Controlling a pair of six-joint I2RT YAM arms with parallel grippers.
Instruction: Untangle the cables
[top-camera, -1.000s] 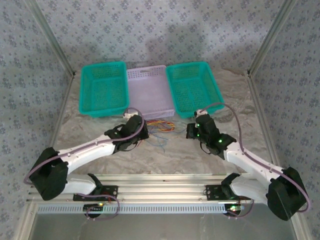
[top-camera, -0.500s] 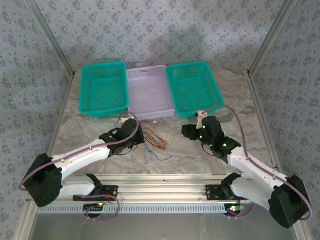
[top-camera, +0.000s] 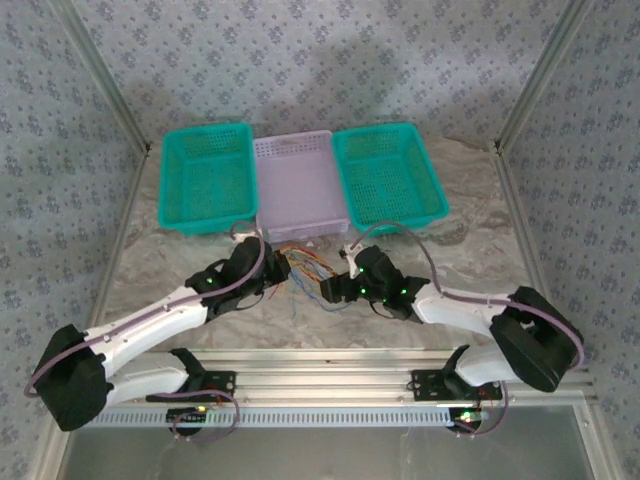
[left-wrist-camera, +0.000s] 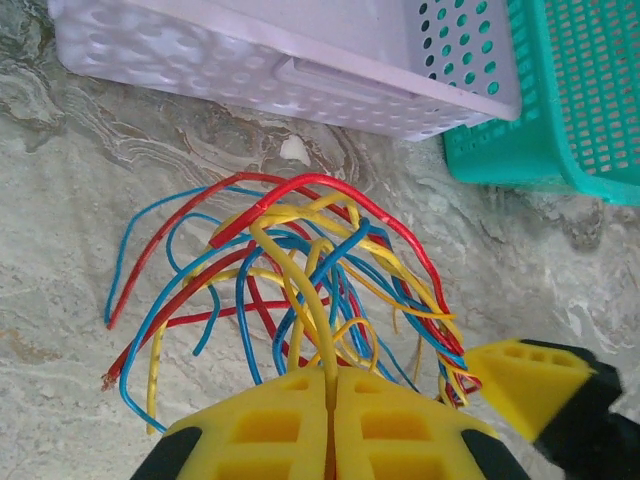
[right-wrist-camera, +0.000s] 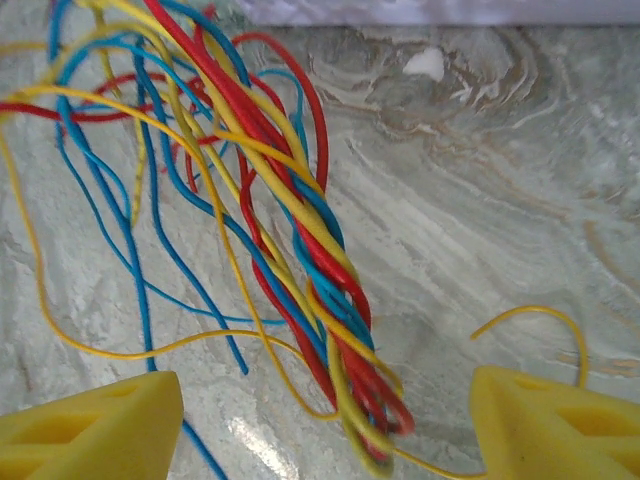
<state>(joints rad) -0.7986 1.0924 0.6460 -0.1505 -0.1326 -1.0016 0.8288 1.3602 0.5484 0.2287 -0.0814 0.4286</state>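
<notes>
The cables (top-camera: 306, 268) are a tangle of thin red, blue and yellow wires on the marbled table, just in front of the lavender basket. In the top view, my left gripper (top-camera: 276, 274) sits at the tangle's left side. It is shut on one yellow cable (left-wrist-camera: 318, 330) that arches up out of the bunch (left-wrist-camera: 300, 250). At the tangle's right side, my right gripper (top-camera: 334, 288) stands open. A twisted strand of red, blue and yellow cables (right-wrist-camera: 322, 290) hangs between its spread yellow fingertips (right-wrist-camera: 95, 430), touching neither. The right gripper (right-wrist-camera: 325, 440) holds nothing.
Three baskets stand in a row behind the cables: a teal basket (top-camera: 205, 178) on the left, a lavender basket (top-camera: 298, 185) in the middle and a teal basket (top-camera: 386, 176) on the right. The lavender basket's wall (left-wrist-camera: 300, 70) is close above the tangle.
My right gripper has opened and swung left, from beside the right teal basket to the cables' right end. The left gripper has stayed shut on the cable and shifted slightly.
</notes>
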